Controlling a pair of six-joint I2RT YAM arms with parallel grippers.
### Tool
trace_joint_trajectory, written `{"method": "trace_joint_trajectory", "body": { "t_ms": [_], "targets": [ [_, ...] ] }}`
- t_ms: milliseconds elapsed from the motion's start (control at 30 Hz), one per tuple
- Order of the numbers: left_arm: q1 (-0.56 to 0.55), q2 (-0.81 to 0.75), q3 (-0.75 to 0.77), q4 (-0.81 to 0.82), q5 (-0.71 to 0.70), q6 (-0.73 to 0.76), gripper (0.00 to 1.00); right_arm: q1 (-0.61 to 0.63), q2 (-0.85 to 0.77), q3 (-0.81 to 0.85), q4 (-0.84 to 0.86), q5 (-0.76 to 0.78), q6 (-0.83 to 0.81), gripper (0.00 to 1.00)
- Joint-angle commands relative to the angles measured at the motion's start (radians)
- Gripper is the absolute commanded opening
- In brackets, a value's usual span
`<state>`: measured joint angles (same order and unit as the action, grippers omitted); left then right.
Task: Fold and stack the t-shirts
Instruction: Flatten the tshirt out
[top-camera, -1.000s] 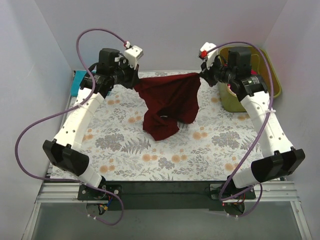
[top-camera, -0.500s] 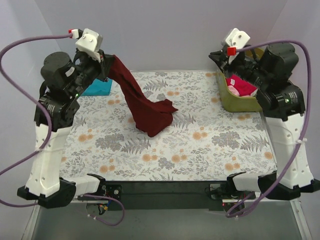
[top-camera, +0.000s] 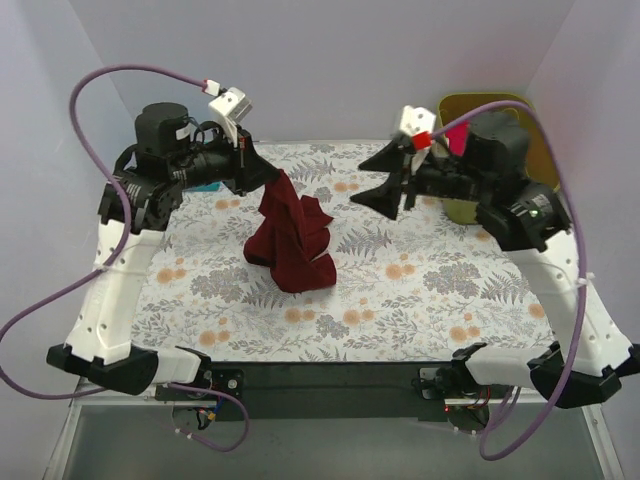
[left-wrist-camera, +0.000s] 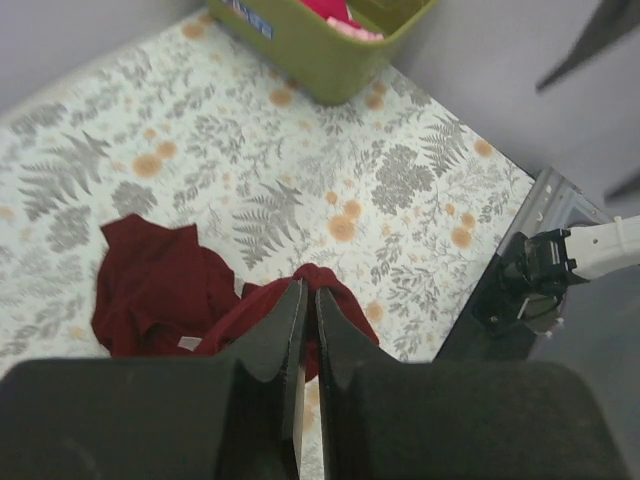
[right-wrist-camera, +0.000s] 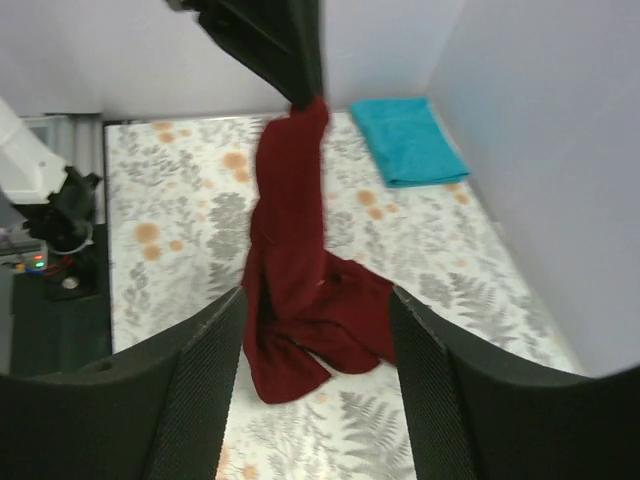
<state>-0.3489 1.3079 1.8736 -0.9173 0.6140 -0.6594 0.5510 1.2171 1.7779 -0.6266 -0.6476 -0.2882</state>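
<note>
Between the pressed-together fingers of the left gripper (left-wrist-camera: 308, 292), a pinch of the dark maroon t-shirt (top-camera: 290, 245) is being held up. The cloth is hanging below that claw as a twisted rope. It is slumping into a crumpled heap on the floral tablecloth (top-camera: 420, 290), just beneath the claw and slightly ahead of it. Facing this claw across the hanging cloth, the right gripper (top-camera: 375, 180) is standing with its jaws wide apart, gripping nothing and not touching the shirt. Behind the left claw, near the far wall, the teal blue t-shirt (right-wrist-camera: 405, 140) is lying folded flat. Behind the right claw's wrist, the olive-green tub (left-wrist-camera: 320, 55) is sitting with the red-pink t-shirt (left-wrist-camera: 345, 15) bunched inside. I am reading the step in hand as opening out the maroon shirt for folding. I cannot tell which part the left claw is pinching. The free claw should be taking a single layer on the hanging edge close under the pinch, not digging into the heap. Both claws should then be lifting until the heap is clearing the tablecloth, drawing apart level, and laying the shirt flat between them. The main risk is catching two layers and locking in the twist.
</note>
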Motion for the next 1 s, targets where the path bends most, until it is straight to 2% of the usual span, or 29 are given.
{"method": "trace_joint_trajectory", "body": {
  "t_ms": [0,33,67,167,333,433,667,800,900,967],
  "targets": [
    [0.001,0.020,-0.034,-0.008,0.032,-0.107,0.00,0.169,0.027,-0.035,0.085,0.069,0.070,0.67],
    [0.001,0.030,-0.040,0.010,0.027,-0.127,0.00,0.219,0.032,-0.063,0.109,0.180,0.061,0.68],
    [0.001,0.037,-0.041,0.017,0.017,-0.147,0.00,0.307,0.047,-0.074,0.149,0.225,0.052,0.70],
    [0.001,0.086,-0.018,0.023,-0.005,-0.206,0.00,0.441,0.079,-0.094,0.200,0.421,0.006,0.74],
    [0.001,0.137,-0.011,0.009,0.038,-0.244,0.00,0.515,0.122,-0.178,0.367,0.693,-0.147,0.72],
    [0.002,0.137,-0.034,0.011,0.070,-0.252,0.00,0.517,0.136,-0.213,0.427,0.741,-0.216,0.64],
    [0.001,0.122,-0.053,0.015,0.118,-0.258,0.00,0.518,0.177,-0.262,0.468,0.819,-0.331,0.62],
    [0.001,0.110,-0.068,0.017,0.128,-0.253,0.00,0.517,0.182,-0.291,0.482,0.867,-0.368,0.51],
    [0.001,0.105,-0.065,0.021,0.141,-0.252,0.00,0.504,0.177,-0.304,0.478,0.902,-0.359,0.48],
    [0.001,0.105,-0.060,0.029,0.162,-0.252,0.00,0.486,0.170,-0.304,0.466,0.893,-0.351,0.41]
  ]
}}
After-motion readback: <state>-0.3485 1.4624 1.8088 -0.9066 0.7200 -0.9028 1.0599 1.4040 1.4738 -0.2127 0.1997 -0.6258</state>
